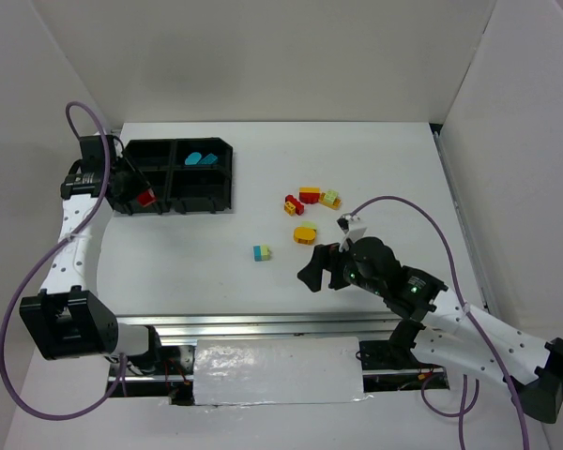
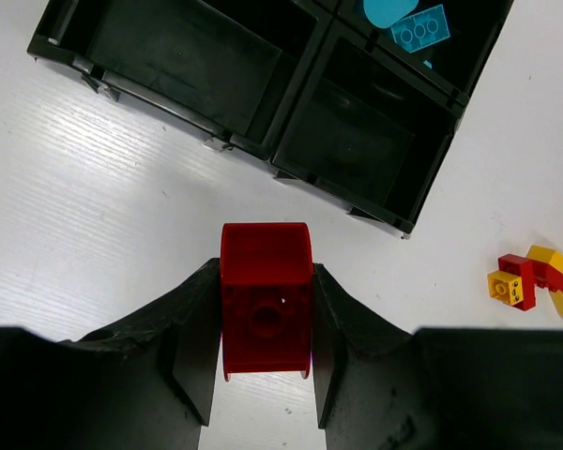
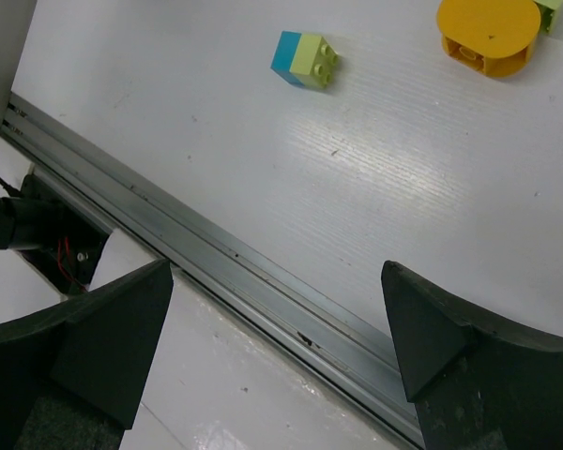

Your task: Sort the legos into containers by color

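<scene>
The red brick (image 2: 265, 309) is glossy plastic (tray (image 2: 357, 141) too).

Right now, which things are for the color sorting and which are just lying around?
For the job: red brick in the left pincer; black tray; teal bricks inside it; teal-and-green brick; round yellow brick; red-yellow-green cluster.

Just lying about: purple cable; metal rail; white sheet.
</scene>
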### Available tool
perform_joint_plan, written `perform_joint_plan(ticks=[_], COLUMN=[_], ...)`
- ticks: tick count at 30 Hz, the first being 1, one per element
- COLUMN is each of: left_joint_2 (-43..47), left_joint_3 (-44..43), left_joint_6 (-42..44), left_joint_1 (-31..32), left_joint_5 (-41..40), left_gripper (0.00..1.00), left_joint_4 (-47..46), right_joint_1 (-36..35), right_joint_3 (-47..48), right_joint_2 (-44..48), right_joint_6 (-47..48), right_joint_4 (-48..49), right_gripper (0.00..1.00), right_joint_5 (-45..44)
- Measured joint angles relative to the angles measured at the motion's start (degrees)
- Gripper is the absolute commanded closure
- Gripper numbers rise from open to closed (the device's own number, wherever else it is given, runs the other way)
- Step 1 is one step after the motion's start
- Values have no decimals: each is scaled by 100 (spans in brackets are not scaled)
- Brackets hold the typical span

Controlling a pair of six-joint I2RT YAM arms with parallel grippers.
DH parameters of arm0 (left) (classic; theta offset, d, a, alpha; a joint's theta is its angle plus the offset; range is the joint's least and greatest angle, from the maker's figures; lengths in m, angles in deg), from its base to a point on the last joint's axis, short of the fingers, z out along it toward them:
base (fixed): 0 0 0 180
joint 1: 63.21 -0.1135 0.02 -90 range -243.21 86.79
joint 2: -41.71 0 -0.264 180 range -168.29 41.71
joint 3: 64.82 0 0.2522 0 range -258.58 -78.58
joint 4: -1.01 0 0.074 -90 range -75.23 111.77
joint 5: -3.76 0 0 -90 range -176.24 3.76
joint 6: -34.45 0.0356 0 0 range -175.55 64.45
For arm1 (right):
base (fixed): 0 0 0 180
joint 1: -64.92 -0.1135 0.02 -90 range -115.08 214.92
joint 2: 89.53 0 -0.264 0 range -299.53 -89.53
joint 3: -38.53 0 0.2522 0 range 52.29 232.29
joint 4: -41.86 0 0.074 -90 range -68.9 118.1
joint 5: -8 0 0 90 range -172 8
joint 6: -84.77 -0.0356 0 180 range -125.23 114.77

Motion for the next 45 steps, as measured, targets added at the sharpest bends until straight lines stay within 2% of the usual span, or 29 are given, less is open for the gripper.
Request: perform_joint_plan(ticks=[11,16,26,45], left_joint_2=[-79,-413,-1545,-1670], left_joint_3=[11,-11,-1014,-1034], left_joint_6=[-52,-461,-785,-787], left_joint_1=[-125,-37,417,527], left_joint_5=[529,680,715,940], left_gripper=[100,100,100,100], left_joint_4=[-247,-474,-693,-793], right_joint_1=[0,0,0,0], right_joint_3=[-162,-184,-184,-225], right_joint_2=[-55,-275,-192,107], right_joint_6=[-61,-120,-146,-188], right_joint_4=[153,354,372,310], right_gripper=[0,0,0,0], right_joint_5=[72,153,179,-35])
